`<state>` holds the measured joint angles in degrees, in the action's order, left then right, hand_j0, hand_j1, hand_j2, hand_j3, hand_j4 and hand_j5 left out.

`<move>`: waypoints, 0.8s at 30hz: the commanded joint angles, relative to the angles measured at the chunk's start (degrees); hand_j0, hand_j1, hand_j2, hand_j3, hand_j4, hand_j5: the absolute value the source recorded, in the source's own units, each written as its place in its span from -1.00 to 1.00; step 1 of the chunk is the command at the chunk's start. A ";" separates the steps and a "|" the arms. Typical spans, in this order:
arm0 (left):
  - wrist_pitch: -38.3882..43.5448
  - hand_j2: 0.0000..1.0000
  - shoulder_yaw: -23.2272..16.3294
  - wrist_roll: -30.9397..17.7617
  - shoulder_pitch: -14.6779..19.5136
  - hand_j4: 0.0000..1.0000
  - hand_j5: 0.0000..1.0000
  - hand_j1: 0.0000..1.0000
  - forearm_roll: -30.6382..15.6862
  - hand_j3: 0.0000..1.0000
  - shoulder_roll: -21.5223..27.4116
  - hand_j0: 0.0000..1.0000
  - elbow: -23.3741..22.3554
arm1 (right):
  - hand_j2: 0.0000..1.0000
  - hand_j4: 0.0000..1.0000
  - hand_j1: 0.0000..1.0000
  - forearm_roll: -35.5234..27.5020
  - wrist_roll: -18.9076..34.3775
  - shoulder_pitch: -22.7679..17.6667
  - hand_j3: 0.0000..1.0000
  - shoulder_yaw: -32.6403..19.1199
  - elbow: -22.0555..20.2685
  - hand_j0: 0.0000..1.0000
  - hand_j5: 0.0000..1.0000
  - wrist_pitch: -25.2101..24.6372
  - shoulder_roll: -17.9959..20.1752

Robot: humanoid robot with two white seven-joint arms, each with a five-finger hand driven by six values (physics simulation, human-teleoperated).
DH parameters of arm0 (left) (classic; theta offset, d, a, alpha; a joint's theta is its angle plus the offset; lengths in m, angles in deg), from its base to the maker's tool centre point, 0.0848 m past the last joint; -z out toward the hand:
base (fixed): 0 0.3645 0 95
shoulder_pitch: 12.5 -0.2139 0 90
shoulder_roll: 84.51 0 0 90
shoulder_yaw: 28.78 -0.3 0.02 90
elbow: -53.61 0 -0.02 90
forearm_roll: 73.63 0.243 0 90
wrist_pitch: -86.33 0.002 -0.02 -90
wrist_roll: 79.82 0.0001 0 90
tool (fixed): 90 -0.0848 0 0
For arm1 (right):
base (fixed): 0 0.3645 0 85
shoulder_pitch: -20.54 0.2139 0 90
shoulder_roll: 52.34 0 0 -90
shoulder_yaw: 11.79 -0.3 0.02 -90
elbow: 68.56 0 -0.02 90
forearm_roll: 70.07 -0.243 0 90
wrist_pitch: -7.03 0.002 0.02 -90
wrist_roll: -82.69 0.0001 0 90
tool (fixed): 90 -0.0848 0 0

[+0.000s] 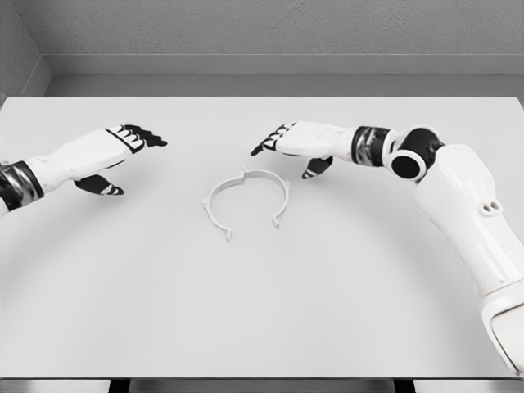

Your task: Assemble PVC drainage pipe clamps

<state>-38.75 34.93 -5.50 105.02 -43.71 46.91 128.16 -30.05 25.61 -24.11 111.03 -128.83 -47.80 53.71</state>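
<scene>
1. A white pipe clamp [246, 201] lies flat near the middle of the white surface [262, 311]. It is an open ring with its gap facing the lower edge of the head view and small tabs at the top and at both ends.
2. The clamp's pale colour nearly matches the surface, so its thin band is hard to trace. Whether it is one piece or two joined halves cannot be told.
3. The left robot hand [123, 151] is left of the clamp and apart from it, fingers stretched out and spread, thumb hanging below, holding nothing. Its forearm is cut off by the left edge.
4. The right robot hand [291, 146] is just beyond the clamp's upper right, not touching it, fingers likewise extended and empty. Its dark fingertips [264, 148] point left.
5. The right arm runs off the right edge at the lower corner.
6. Whether either hand touches the surface cannot be told.
</scene>
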 commanded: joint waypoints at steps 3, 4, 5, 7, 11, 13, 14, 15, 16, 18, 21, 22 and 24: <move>0.08 1.00 -0.17 0.04 -0.09 1.00 1.00 1.00 -0.56 1.00 0.06 1.00 1.83 | 0.87 0.87 0.87 -0.21 0.13 0.44 0.87 -1.09 -0.90 0.87 0.87 -0.17 0.56; 0.08 1.00 -0.17 0.04 -0.26 1.00 1.00 1.00 -0.56 1.00 -0.02 1.00 2.45 | 0.87 0.87 0.87 -0.12 0.13 0.61 0.87 -1.18 0.06 0.87 0.87 -0.17 0.30; 0.08 1.00 -0.35 0.04 -0.44 1.00 1.00 1.00 -0.56 1.00 -0.03 1.00 3.15 | 0.87 0.87 0.87 -0.12 0.05 0.70 0.87 -1.27 0.76 0.87 0.87 -0.17 0.12; 0.08 1.00 -0.61 0.04 -0.53 1.00 1.00 1.00 -0.56 1.00 -0.55 1.00 4.29 | 0.87 0.87 0.87 -0.04 0.05 0.88 0.87 -1.27 2.08 0.87 0.87 -0.17 -0.67; 0.08 1.00 -2.02 -0.05 -0.62 1.00 1.00 1.00 -0.39 1.00 -4.42 1.00 4.91 | 0.87 0.87 0.87 0.23 -0.13 1.49 0.87 -1.27 6.57 0.87 0.87 -0.17 -2.60; 0.08 1.00 -2.72 -0.05 -0.44 1.00 1.00 1.00 -0.30 1.00 -5.91 1.00 5.09 | 0.87 0.87 0.87 0.23 -0.13 1.67 0.87 -1.27 6.74 0.87 0.87 -0.17 -3.30; 0.08 1.00 -2.98 -0.05 -0.44 1.00 1.00 1.00 -0.21 1.00 -6.35 1.00 5.09 | 0.87 0.87 0.87 0.32 -0.13 2.20 0.87 -1.18 7.62 0.87 0.87 -0.17 -3.57; 0.08 1.00 -2.98 -0.14 -0.53 1.00 1.00 1.00 -0.12 1.00 -7.23 1.00 5.09 | 0.87 0.87 0.87 0.32 -0.13 2.37 0.87 -1.18 8.15 0.87 0.87 -0.17 -4.19; 0.08 1.00 -3.42 -0.22 -0.44 1.00 1.00 1.00 -0.12 1.00 -7.41 1.00 5.09 | 0.87 0.87 0.87 0.32 -0.13 2.37 0.87 -1.18 8.15 0.87 0.87 -0.17 -4.27; 0.08 1.00 -3.78 -0.22 -0.44 1.00 1.00 1.00 -0.12 1.00 -7.50 1.00 5.09 | 0.87 0.87 0.87 0.32 -0.22 2.37 0.87 -1.18 7.97 0.87 0.87 -0.17 -4.27; 0.08 1.00 -4.04 -0.22 -0.44 1.00 1.00 1.00 -0.12 1.00 -7.41 1.00 5.00 | 0.87 0.87 0.87 0.32 -0.31 2.46 0.87 -1.18 8.32 0.87 0.87 -0.17 -4.54; 0.08 1.00 -3.95 -0.22 -0.26 1.00 1.00 1.00 -0.21 1.00 -7.32 1.00 4.91 | 0.87 0.87 0.87 0.32 -0.31 2.46 0.87 -1.18 8.33 0.87 0.87 -0.17 -4.63; 0.08 1.00 -3.51 -0.14 0.09 1.00 1.00 1.00 -0.30 1.00 -6.71 1.00 4.47 | 0.87 0.87 0.87 0.32 -0.39 2.99 0.87 -1.18 9.11 0.87 0.87 -0.17 -5.24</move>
<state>-38.74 31.19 -5.73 105.19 -43.57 39.88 132.91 -29.39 25.29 -20.95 109.94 -120.25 -47.83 48.99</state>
